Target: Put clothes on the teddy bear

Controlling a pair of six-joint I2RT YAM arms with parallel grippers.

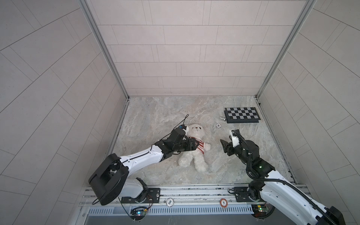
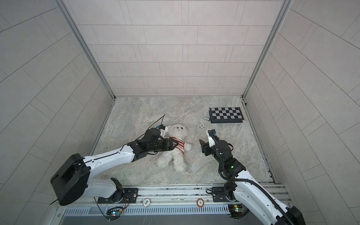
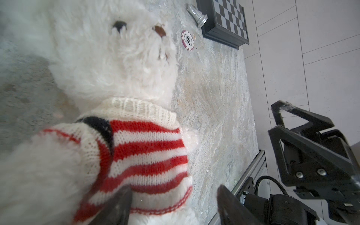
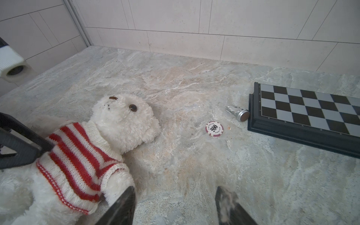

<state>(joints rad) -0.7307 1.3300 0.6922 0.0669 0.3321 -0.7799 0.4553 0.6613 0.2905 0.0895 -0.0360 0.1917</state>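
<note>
The white teddy bear (image 1: pixel 195 131) (image 2: pixel 177 130) lies on its back mid-table, head toward the back wall. It wears a red-and-white striped sweater (image 1: pixel 200 147) (image 3: pixel 148 155) (image 4: pixel 78 155) over its chest, with a furry arm out of each sleeve. My left gripper (image 1: pixel 194 145) (image 2: pixel 174 145) (image 3: pixel 173 204) is open right over the bear's chest. One of its fingers (image 3: pixel 120 206) is against the knit near the hem and the other is past the bear's side. My right gripper (image 1: pixel 226 145) (image 2: pixel 203 145) (image 4: pixel 175 204) is open and empty, just right of the bear's arm.
A folded chessboard (image 1: pixel 241 115) (image 4: pixel 311 115) lies at the back right with a silver chess piece (image 1: pixel 222 118) (image 4: pixel 238 113) beside it. A poker chip (image 1: pixel 218 125) (image 4: pixel 214 128) lies between the board and the bear. Walls close in three sides; a rail (image 1: pixel 194 192) runs along the front.
</note>
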